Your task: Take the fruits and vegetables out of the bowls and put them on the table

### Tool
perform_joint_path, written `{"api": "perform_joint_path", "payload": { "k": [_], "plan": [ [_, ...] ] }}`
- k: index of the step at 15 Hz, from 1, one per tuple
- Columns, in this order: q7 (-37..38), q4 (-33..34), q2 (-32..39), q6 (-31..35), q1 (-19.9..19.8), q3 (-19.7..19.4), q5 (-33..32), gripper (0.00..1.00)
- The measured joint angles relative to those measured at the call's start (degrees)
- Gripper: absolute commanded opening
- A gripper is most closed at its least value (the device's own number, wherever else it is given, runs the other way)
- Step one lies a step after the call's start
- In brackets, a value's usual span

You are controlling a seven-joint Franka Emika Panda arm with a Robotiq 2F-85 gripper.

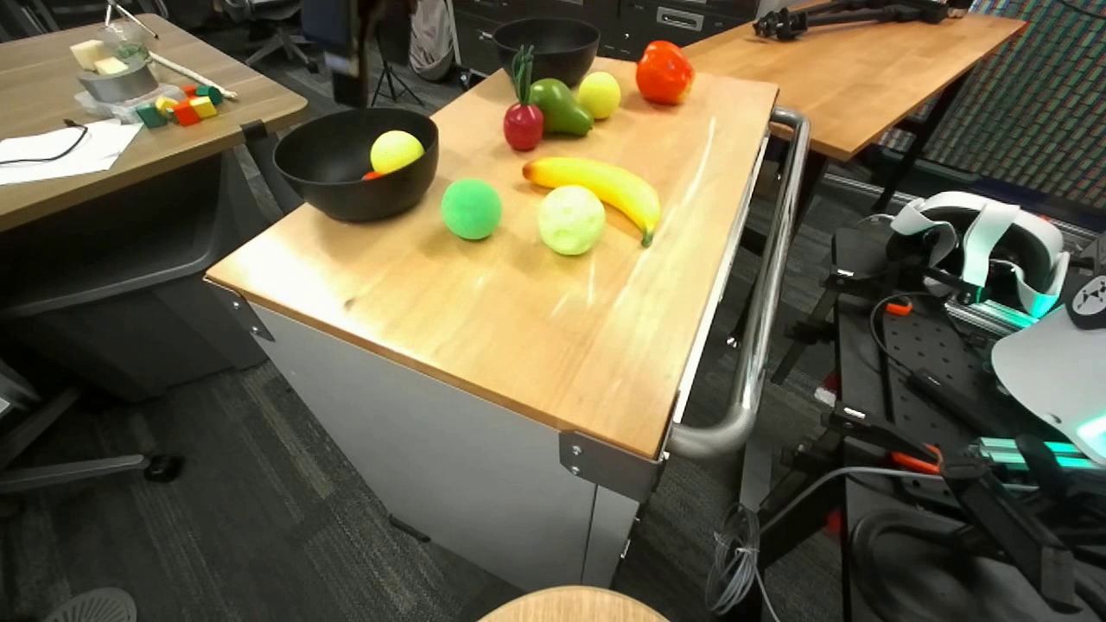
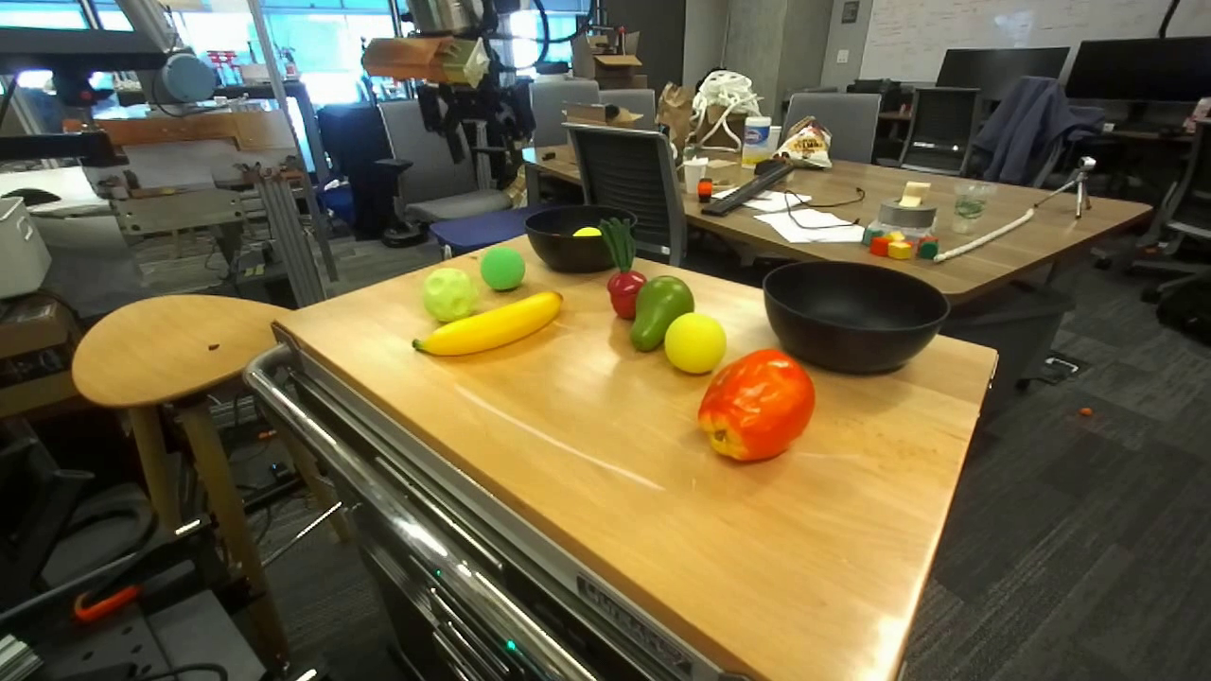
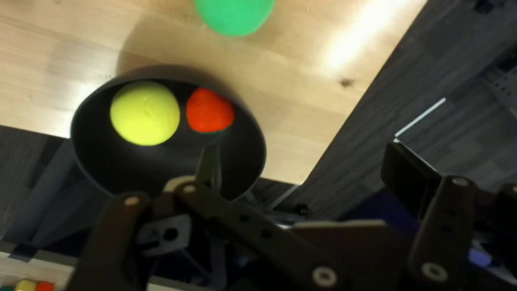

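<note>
One black bowl [image 1: 363, 200] holds a yellow ball [image 3: 144, 113] and a red piece [image 3: 209, 111]. The other black bowl [image 2: 856, 331] looks empty in an exterior view. On the wooden table [image 2: 587, 426] lie a banana [image 2: 492, 324], a green ball [image 2: 502, 269], a pale green ball [image 2: 450, 294], a radish [image 2: 626, 293], a green pear-shaped fruit [image 2: 661, 312], another yellow ball [image 2: 695, 342] and an orange-red pepper [image 2: 757, 405]. My gripper [image 3: 309, 169] hovers above the filled bowl's side, jaws wide apart with nothing between them; its left finger overlaps that bowl in the wrist view.
A metal bar handle [image 1: 782, 259] runs along one long side of the table. Beyond the bowls stands a separate desk [image 2: 1003, 227] with tape, blocks and papers. A round stool [image 2: 170, 345] is close to one end, and a chair [image 2: 629, 180] stands behind the filled bowl.
</note>
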Motion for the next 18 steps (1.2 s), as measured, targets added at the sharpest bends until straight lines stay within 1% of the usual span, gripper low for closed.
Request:
{"api": "perform_joint_path", "payload": {
  "k": [2,3,5,6,9,12,15,18],
  "plan": [
    [-0.72,4.44,1.45,-3.52,-2.24,-0.65,4.53,1.00],
    [-1.04,6.01,2.47,-4.33,-3.05,-0.78,5.32,1.00],
    [-1.13,7.07,3.83,-4.57,-3.61,-0.85,5.56,1.00],
    [-1.11,6.86,4.04,-4.02,-3.49,-0.85,5.47,1.00],
    [-0.84,6.06,4.58,0.96,-2.77,-0.78,5.29,1.00],
    [0.28,7.24,7.69,5.39,-1.91,-0.85,4.37,1.00],
    [2.50,11.02,12.83,5.44,-1.47,-1.34,2.89,1.00],
    [4.46,15.46,17.60,4.10,-0.95,-2.39,1.85,1.00]
  ]
}}
